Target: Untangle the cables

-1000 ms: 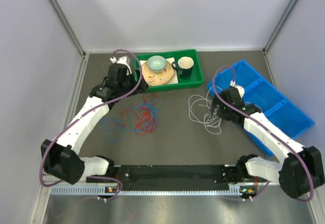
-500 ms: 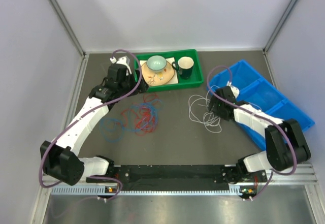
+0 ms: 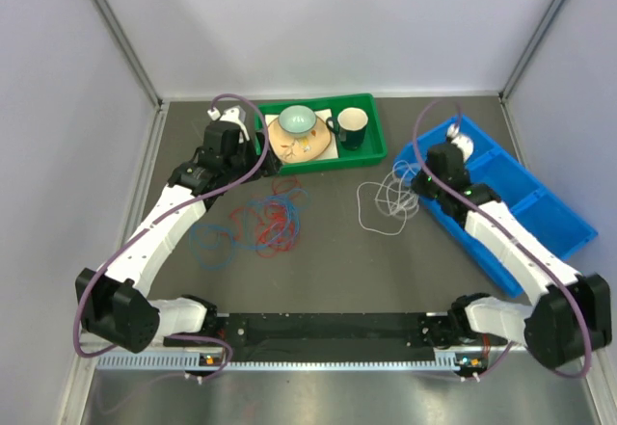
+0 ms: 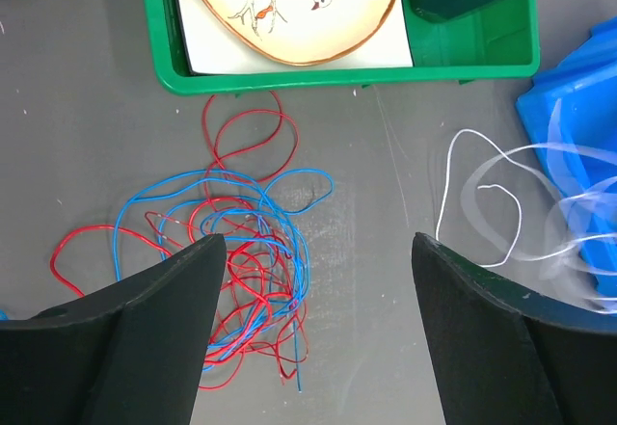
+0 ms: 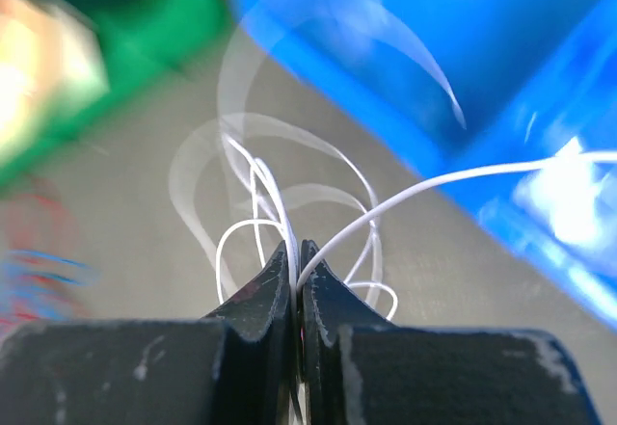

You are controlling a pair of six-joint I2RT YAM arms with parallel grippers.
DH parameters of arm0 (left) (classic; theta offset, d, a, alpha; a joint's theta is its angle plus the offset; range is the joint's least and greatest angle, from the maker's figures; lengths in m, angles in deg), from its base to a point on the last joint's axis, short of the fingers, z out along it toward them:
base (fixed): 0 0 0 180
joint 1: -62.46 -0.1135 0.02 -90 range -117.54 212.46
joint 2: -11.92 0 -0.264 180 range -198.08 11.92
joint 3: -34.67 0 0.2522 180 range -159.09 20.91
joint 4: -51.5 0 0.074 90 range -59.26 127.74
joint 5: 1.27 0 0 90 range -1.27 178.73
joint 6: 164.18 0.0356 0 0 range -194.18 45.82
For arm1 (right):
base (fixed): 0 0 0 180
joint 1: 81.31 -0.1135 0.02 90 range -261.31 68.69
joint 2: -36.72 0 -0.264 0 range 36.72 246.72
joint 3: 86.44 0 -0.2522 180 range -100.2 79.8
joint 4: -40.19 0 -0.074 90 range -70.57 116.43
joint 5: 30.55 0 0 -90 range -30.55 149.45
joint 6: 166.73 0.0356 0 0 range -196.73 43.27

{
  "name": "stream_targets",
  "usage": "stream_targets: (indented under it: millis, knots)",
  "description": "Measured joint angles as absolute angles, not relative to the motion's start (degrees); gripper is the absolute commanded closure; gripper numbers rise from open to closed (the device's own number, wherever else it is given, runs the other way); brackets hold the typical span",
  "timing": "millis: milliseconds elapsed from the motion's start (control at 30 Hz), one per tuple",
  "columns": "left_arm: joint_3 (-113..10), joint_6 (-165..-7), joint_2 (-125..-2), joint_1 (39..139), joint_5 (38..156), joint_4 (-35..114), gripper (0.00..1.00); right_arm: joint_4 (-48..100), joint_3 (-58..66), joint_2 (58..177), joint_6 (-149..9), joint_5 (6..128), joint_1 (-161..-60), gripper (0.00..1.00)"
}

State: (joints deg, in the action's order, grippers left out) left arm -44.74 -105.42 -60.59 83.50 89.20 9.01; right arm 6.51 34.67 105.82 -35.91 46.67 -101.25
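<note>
Blur over white cable (image 5: 262,186) at right gripper (image 5: 297,248)

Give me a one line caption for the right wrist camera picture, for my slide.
Right claw pinched shut on the white cable, loops fanning out toward the blue bin.

White cable (image 4: 450,158) loops apart; red cable (image 4: 205,121), blue cable (image 4: 299,172) seemingly tangled.

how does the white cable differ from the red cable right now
The white cable is pinched in the right gripper's shut jaws; the red cable lies untouched. The white cable sits alone by the blue bin; the red cable is tangled with the blue cable. Both are thin looped wires.
</note>
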Motion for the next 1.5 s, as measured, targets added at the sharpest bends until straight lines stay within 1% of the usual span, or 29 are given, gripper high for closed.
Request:
stream_targets:
  millis: [167, 333, 433, 667, 1033, 1267, 1367, 1500]
  knots:
    - [-44.74, -105.36, -60.59, 83.50, 88.63, 9.01, 0.17, 2.77, 19.20, 100.75, -42.44, 43.18, -100.03, 1.00]
    - [-44.74, -105.36, -60.59, 83.50, 88.58, 9.01, 0.17, 1.48, 7.57, 98.60, -48.37, 41.91, -95.13, 1.00]
    - [-44.74, -105.36, -60.59, 83.50, 88.61, 9.01, 0.17, 0.46, 3.48, 99.02, -50.57, 41.97, -92.53, 1.00]
    - [-44.76, -105.36, -60.59, 83.50, 88.61, 9.03, 0.18, -2.06, -1.11, 101.58, -52.76, 43.68, -87.57, 1.00]
    - [-44.76, -105.38, -60.59, 83.50, 88.19, 9.03, 0.18, -2.23, -13.81, 109.53, -53.02, 49.03, -86.76, 1.00]
    - [-44.76, -105.36, -60.57, 83.50, 87.43, 9.01, 0.17, -0.97, -14.94, 113.29, -52.08, 53.89, -86.74, 1.00]
    - [-44.76, -105.36, -60.57, 83.50, 87.29, 9.01, 0.17, 1.44, -11.71, 113.18, -51.51, 56.81, -86.08, 1.00]
    - [-44.76, -105.36, -60.57, 83.50, 87.32, 9.01, 0.17, 5.59, -3.88, 112.79, -48.65, 64.01, -81.47, 1.00]
